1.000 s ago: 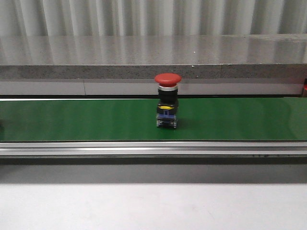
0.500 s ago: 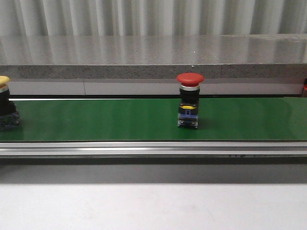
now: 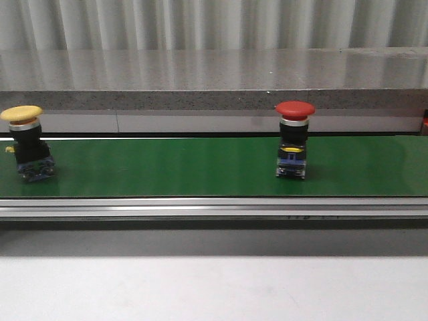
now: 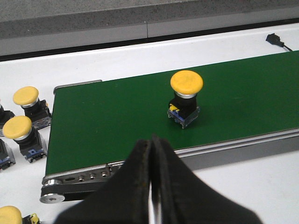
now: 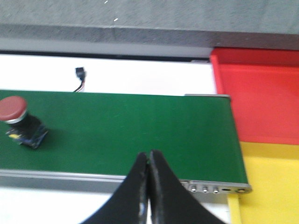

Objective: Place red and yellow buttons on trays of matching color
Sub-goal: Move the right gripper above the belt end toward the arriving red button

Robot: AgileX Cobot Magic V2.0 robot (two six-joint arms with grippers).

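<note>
Green conveyor belt (image 3: pixel 167 167) spans the white tabletop (image 3: pixel 214 287). Red tray (image 5: pixel 261 93) and yellow tray (image 5: pixel 275 182) sit at its right end. Red button (image 3: pixel 293 139) upright right of center, yellow button (image 3: pixel 25 142) upright far left. Left claw (image 4: pixel 152 186) and right claw (image 5: pixel 148 186) both clenched, empty, off the belt.

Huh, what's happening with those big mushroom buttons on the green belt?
Nothing is being handled right now. A red button and a yellow button stand upright on the green conveyor belt. The left claw and right claw are both shut and empty, short of the belt's near edge. A red tray and a yellow tray sit past the belt's end, waiting. More yellow buttons rest on the table beside the belt's other end.
</note>
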